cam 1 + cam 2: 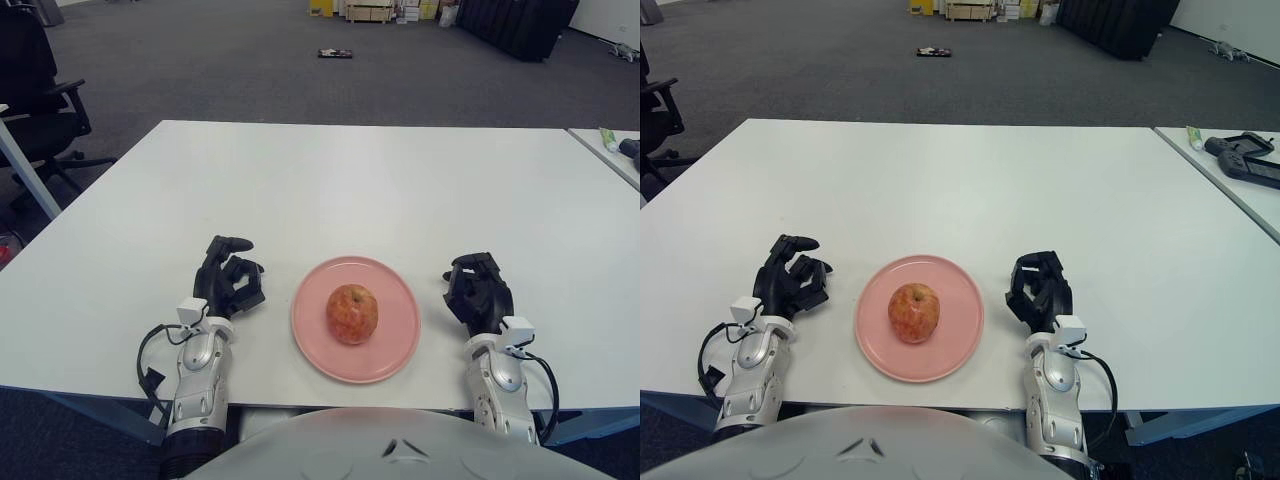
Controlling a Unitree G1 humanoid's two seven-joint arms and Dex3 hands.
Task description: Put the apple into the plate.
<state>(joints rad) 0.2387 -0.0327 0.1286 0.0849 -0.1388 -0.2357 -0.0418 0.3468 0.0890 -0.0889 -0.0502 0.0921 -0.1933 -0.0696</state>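
**One apple, already on the pink plate**

One apple (351, 313) sits upright near the middle of the pink plate (398, 345), red and yellow in patches, with its stem dimple facing up. Pink shows all round the fruit, so it touches the dish only at its base and stays clear of the rim. The plate lies flat on the white table (350, 190), close to the near edge and roughly centred in front of the robot.

On either side of the plate the two hands flank it without touching it. The left hand (229, 279) shows just left of the dish, its dark fingers curled inward with one finger reaching forward above the rest; it grips nothing. The right hand (477, 290) shows just right of the dish, about as close to the rim, its fingers folded loosely into the palm and likewise closed around nothing. Both silver forearms run back toward the robot's body past the near table edge, each with a black cable looping beside the wrist.

Farther out, a black office chair (35, 85) stands on the grey carpet off the table's left corner. A second white table (612, 160) butts in from the right, carrying a small green-and-white tube (1195, 137) and a black controller (1243, 157).
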